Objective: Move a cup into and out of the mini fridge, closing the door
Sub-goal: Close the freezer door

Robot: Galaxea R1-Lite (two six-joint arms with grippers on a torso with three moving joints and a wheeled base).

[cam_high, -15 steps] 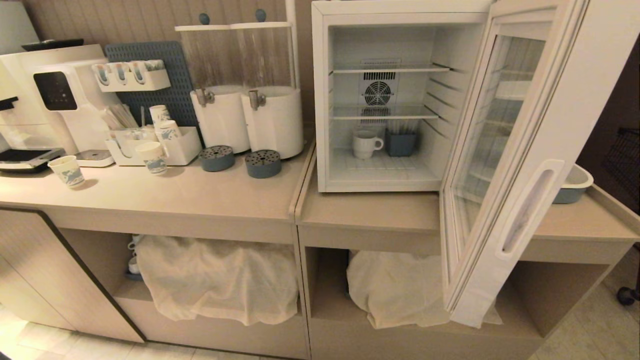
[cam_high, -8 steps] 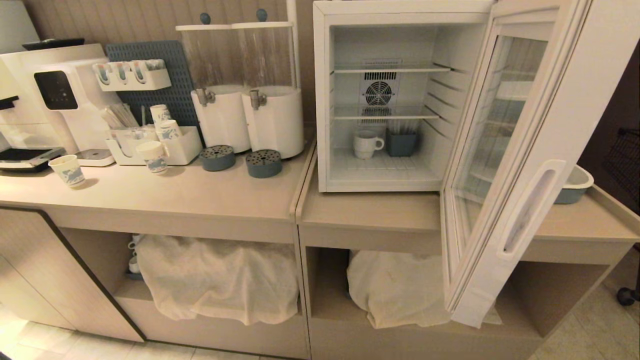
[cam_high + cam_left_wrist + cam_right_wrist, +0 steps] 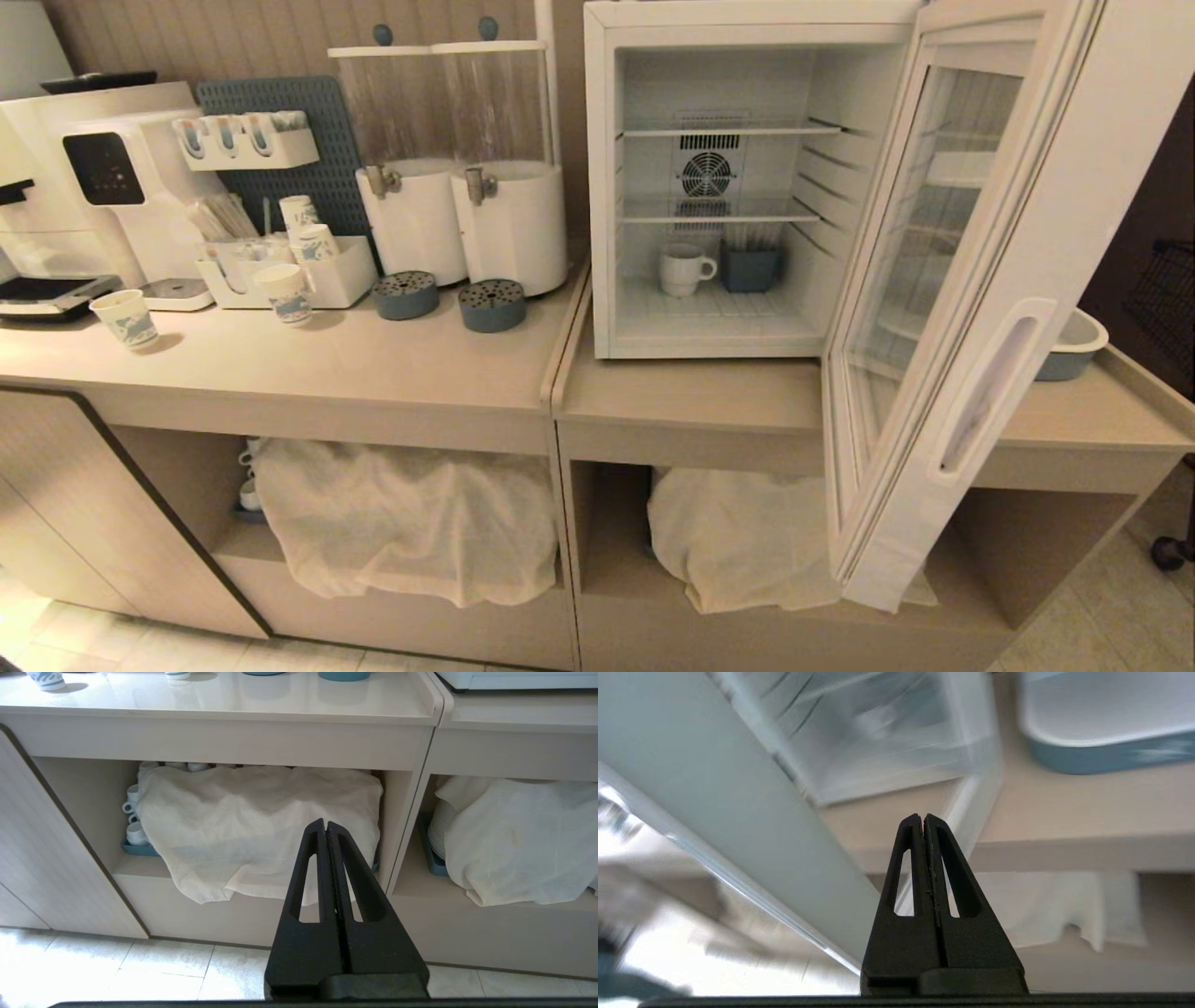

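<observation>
The white mini fridge stands on the right counter with its door swung wide open toward me. The white cup sits on the fridge's lowest shelf, handle to the right, beside a small blue-grey box. Neither arm shows in the head view. In the right wrist view my right gripper is shut and empty, close beside the door's white frame and in front of the counter edge. In the left wrist view my left gripper is shut and empty, low before the cloth-covered lower shelf.
Two white drink dispensers, paper cups and a coffee machine fill the left counter. A blue-and-white basin sits behind the open door. Cloths cover the lower shelves.
The head view has barely shifted. Cup, fridge and door stay as they were.
</observation>
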